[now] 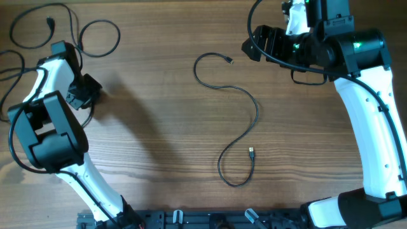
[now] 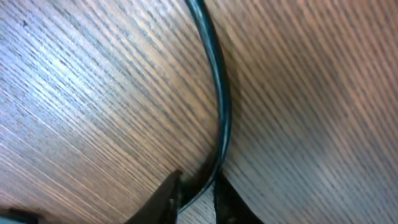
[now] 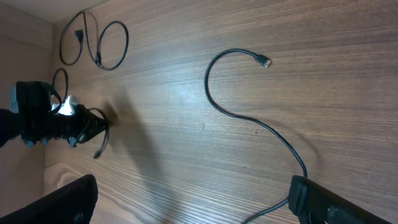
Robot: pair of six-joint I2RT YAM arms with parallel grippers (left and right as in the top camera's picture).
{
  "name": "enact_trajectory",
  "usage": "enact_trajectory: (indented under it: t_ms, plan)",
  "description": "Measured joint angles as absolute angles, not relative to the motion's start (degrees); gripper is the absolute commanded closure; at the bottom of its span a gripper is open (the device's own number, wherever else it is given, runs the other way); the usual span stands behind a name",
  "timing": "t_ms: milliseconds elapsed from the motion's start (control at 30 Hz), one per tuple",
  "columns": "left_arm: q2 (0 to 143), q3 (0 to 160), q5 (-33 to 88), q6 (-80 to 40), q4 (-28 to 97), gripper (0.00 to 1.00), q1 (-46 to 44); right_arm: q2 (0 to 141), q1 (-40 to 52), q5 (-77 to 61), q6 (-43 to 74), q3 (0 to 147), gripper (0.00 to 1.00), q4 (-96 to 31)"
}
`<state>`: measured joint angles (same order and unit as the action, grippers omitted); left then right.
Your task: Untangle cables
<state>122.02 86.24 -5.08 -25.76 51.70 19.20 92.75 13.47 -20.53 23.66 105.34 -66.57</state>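
One thin black cable [image 1: 256,111] lies alone in a long S-curve at the table's middle, a small plug at each end; it also shows in the right wrist view [image 3: 236,115]. More black cables [image 1: 95,38] lie in loose loops at the far left corner, seen too in the right wrist view [image 3: 112,43]. My left gripper [image 1: 88,90] is low at the table just below those loops, its jaws [image 2: 198,183] closed on a black cable [image 2: 221,106] that runs up between them. My right gripper [image 1: 253,44] is wide open and empty, held above the far right [image 3: 196,205].
Thicker black arm wires curl at the left edge [image 1: 13,76] and loop around the right arm [image 1: 305,79]. A black rail [image 1: 191,219] runs along the front edge. The table's left edge [image 3: 46,93] lies close to the loops.
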Motion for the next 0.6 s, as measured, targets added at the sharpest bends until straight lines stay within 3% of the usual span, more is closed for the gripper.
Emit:
enact_trajectory:
  t_ms: [267,600]
  plan:
    - [121.69,85.54,-1.65,-25.76,46.61,0.96,19.40,92.75,13.45,-20.53,23.66,105.34,0.00,-66.43]
    - [121.93,84.68,20.99,-35.05,27.77,0.96,20.23,92.75,13.45,-20.56,23.66,105.34,0.00,-67.35]
